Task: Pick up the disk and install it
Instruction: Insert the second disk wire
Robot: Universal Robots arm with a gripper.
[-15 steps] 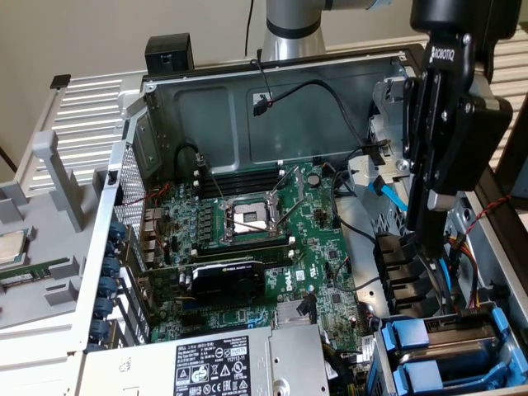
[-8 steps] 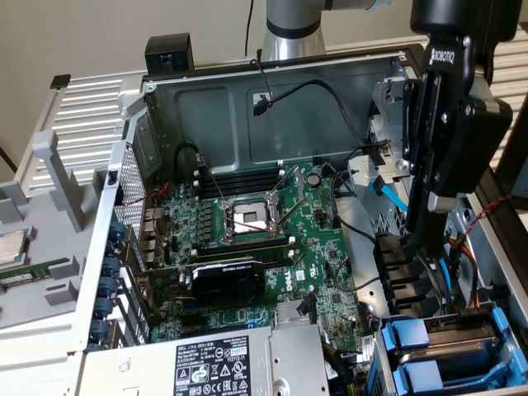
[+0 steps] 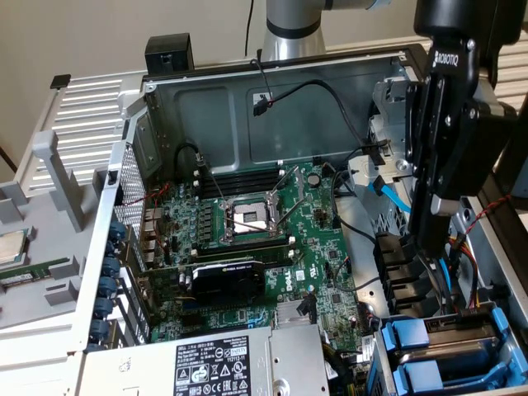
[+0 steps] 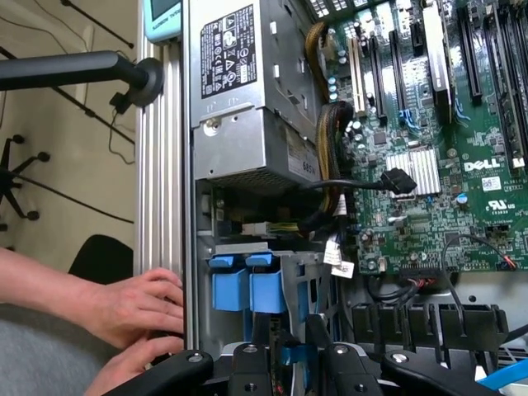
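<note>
1. While the exterior view is showing the open computer case with its motherboard, the wrist view is showing a person's hand resting on the frame rail
2. Disk is showing blue carrier tabs, seated in the drive cage
3. Gripper is hovering just above it, fingers slightly spread, pinching nothing
</note>
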